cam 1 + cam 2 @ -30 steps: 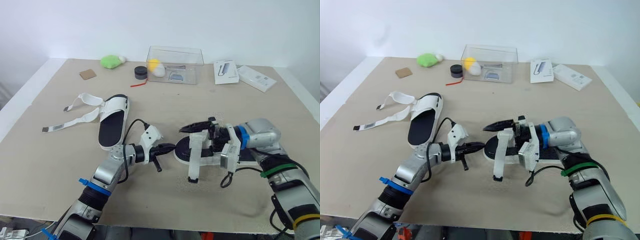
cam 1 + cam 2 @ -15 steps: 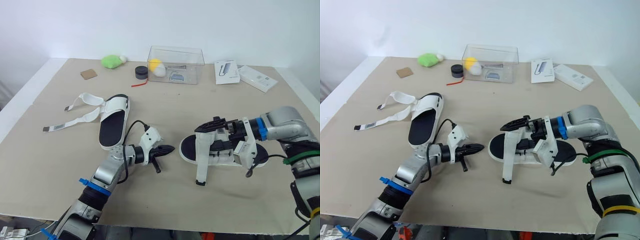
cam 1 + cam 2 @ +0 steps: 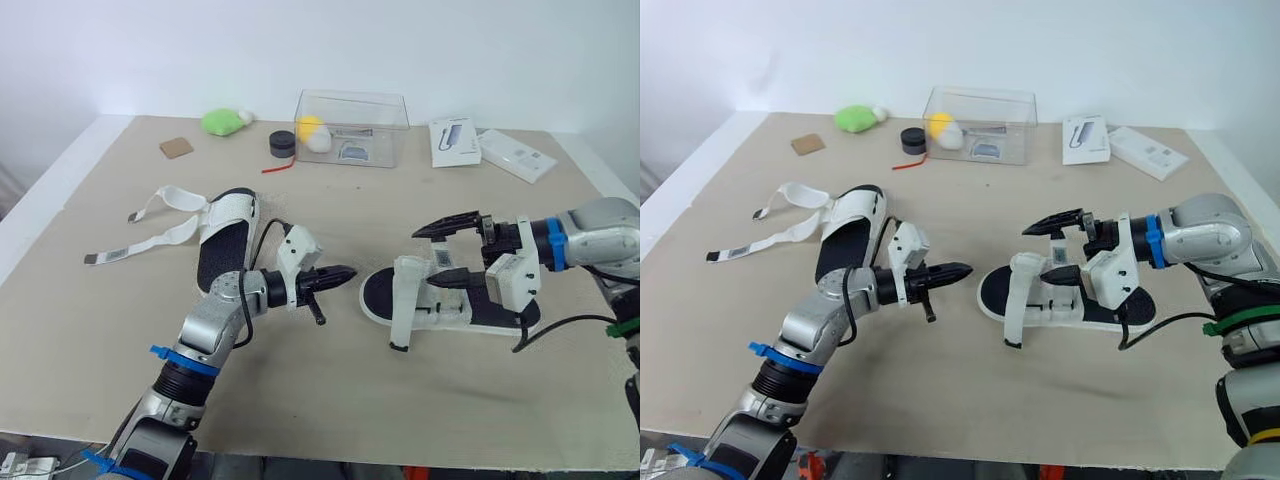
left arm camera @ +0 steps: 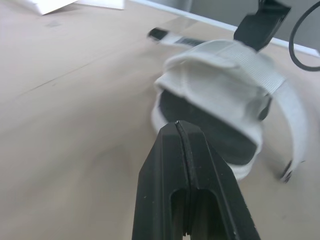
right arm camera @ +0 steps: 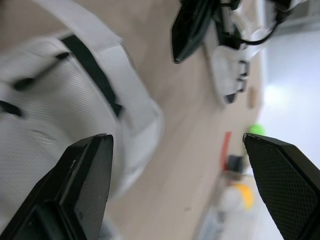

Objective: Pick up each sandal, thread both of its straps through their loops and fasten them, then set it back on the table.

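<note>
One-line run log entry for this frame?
left claw: shut, by toe of near sandal | right claw: open, above near sandal | far sandal: straps loose

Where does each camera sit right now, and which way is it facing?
Left eye view: on the head, looking forward and down over the table; both arms show, with the left gripper and right gripper flanking the near sandal.
Right eye view: the head's other eye, same scene, both arms.
Left wrist view: on the left wrist, looking along its shut fingers at the near sandal's toe.
Right wrist view: on the right wrist, looking between its open fingers past the strap toward the left gripper and far sandal.
Shared: both wrist views show the near sandal, from opposite ends.
</note>
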`<state>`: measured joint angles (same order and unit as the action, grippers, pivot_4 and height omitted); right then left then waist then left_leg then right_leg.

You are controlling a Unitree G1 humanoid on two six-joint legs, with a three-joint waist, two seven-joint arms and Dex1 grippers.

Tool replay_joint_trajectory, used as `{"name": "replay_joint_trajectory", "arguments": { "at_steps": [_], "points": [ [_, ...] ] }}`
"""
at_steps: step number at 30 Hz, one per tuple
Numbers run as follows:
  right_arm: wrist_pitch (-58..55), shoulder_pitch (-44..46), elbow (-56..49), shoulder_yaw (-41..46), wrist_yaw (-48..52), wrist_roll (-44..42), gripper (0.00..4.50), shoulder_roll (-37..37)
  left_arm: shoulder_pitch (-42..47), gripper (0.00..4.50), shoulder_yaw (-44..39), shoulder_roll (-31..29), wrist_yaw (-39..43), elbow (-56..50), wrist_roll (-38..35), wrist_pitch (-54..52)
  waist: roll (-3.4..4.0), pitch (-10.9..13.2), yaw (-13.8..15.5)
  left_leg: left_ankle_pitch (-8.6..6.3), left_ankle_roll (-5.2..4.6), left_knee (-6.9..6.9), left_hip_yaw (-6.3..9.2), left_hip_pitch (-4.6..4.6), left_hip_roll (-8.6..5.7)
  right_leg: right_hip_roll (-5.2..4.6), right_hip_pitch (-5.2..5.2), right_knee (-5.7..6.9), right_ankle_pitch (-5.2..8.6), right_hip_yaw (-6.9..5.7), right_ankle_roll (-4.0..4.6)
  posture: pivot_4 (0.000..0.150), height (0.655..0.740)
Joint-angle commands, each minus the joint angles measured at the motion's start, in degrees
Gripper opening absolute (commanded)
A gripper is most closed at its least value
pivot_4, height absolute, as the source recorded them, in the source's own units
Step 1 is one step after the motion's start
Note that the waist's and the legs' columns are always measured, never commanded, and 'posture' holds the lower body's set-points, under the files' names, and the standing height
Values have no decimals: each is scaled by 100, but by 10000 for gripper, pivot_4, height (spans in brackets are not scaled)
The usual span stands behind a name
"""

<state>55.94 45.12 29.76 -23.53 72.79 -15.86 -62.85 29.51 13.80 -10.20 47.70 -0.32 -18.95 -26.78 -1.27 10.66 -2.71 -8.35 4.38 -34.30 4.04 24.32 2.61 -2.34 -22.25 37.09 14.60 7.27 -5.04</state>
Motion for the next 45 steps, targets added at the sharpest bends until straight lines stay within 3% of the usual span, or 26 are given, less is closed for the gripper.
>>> {"name": "replay_joint_trajectory", "arguments": {
  "at_steps": [1, 3, 7, 10, 14, 16, 19, 24, 25, 27, 31, 32, 33, 35, 37, 41, 45],
  "points": [
    [-2407, -385, -1068, 492, 305, -1028, 44466, -564, 1, 0, 218, 105, 12, -49, 53, 71, 1, 1, -2, 0, 0, 0, 0, 0, 0, 0, 0, 0, 0, 0, 0, 1500, 7400],
    [-3446, -709, -1572, 660, 366, -1441, 44466, -806, -40, 0, 262, 132, 19, -43, 50, 70, 4, 1, -1, 0, 0, -2, -1, 1, 0, 0, -3, 0, -1, 2, 1, 1500, 7400],
    [-7556, -1454, -3012, 1043, -49, -3623, 44466, -1739, -139, 0, 420, 197, 0, 133, 168, 195, 14, 1, -6, -1, -2, -3, -5, 4, -1, -3, -8, 0, -1, 5, 0, 1500, 7400],
    [-9708, -1846, -3873, 1267, -270, -5326, 44466, -2289, -167, 0, 562, 223, -83, 416, 414, 404, 29, 4, 5, -2, -3, -11, -3, 18, -1, -3, -17, 1, 1, 3, 0, 1500, 7400],
    [-10512, -2463, -4459, 1689, -916, -5830, 44466, -2227, -212, 0, 615, 293, -117, 651, 549, 586, 32, 2, 12, -4, -5, -13, -3, 22, 1, 0, -22, 0, 2, 0, 0, 1500, 7400],
    [-10943, -2676, -4686, 1816, -1775, -5995, 44466, -1883, -216, 0, 624, 339, -157, 789, 618, 682, 30, 1, 11, -4, -4, -30, -4, 34, -4, -5, -29, 0, -1, 1, -5, 1500, 7400],
    [-11300, -2727, -4844, 1861, -2783, -5991, 44466, -1335, -232, 0, 643, 380, -187, 919, 687, 787, 8, -11, 11, -4, -4, -37, -5, 38, -2, -3, -33, 0, -5, 1, -6, 1500, 7400],
    [-11672, -2581, -5077, 1829, -3567, -5611, 44466, -713, -306, 0, 683, 412, -193, 968, 748, 855, 10, -12, 15, -2, -6, -47, -5, 50, -7, -6, -40, 0, -14, 5, -15, 1500, 7400],
    [-11723, -2544, -5086, 1813, -3724, -5590, 39547, -591, -319, 0, 687, 413, -191, 977, 758, 865, 9, -12, 15, -2, -6, -50, -5, 54, -6, -4, -41, 0, -15, 4, -16, 1500, 7400],
    [-11788, -2489, -5141, 1830, -3928, -5570, 38617, -361, -336, 0, 686, 418, -195, 974, 766, 869, 8, -12, 14, -2, -6, -54, -5, 56, -6, -4, -42, 0, -16, 4, -18, 1500, 7400],
    [-11968, -2321, -5279, 1680, -4197, -5269, 27776, 68, -348, 0, 678, 420, -203, 989, 780, 872, 5, -14, 11, -2, -6, -57, -4, 62, -4, -2, -47, 0, -19, 4, -18, 1500, 7400],
    [-12021, -2303, -5266, 1720, -4242, -5300, 22012, 143, -351, 0, 680, 424, -209, 982, 781, 867, 5, -14, 11, -2, -6, -58, -4, 63, -4, -2, -48, 0, -21, 4, -18, 1500, 7400],
    [-12086, -2274, -5260, 1768, -4231, -5307, 20721, 190, -351, 0, 680, 421, -212, 972, 782, 861, 5, -14, 18, -2, -6, -58, -4, 63, -4, -1, -49, 0, -21, 4, -18, 1500, 7400],
    [-12223, -2192, -5214, 1860, -4218, -5304, 13213, 274, -351, 0, 675, 417, -216, 964, 785, 851, 4, -15, 16, -1, -8, -58, -2, 69, -5, -2, -51, 0, -22, 3, -19, 1500, 7400],
    [-12454, -1925, -5013, 1990, -4164, -5366, 1591, 339, -347, 0, 670, 403, -214, 960, 792, 836, 4, -15, 16, -1, -8, -58, -1, 70, -4, -1, -53, 0, -23, 3, -19, 1500, 7400],
    [-12984, -1180, -4275, 2313, -4348, -5725, 593, 632, -348, 0, 671, 396, -205, 955, 802, 826, 1, -13, 8, 4, -16, -63, -2, 70, -2, 1, -55, 0, -36, 4, -11, 1500, 7400],
    [-13691, -159, -2876, 2637, -4794, -5852, 593, 1096, -343, 0, 674, 409, -193, 956, 810, 816, 1, -14, -3, 14, -31, -64, -2, 69, -1, 3, -57, 0, -52, 4, -8, 1500, 7400]
  ]
}}
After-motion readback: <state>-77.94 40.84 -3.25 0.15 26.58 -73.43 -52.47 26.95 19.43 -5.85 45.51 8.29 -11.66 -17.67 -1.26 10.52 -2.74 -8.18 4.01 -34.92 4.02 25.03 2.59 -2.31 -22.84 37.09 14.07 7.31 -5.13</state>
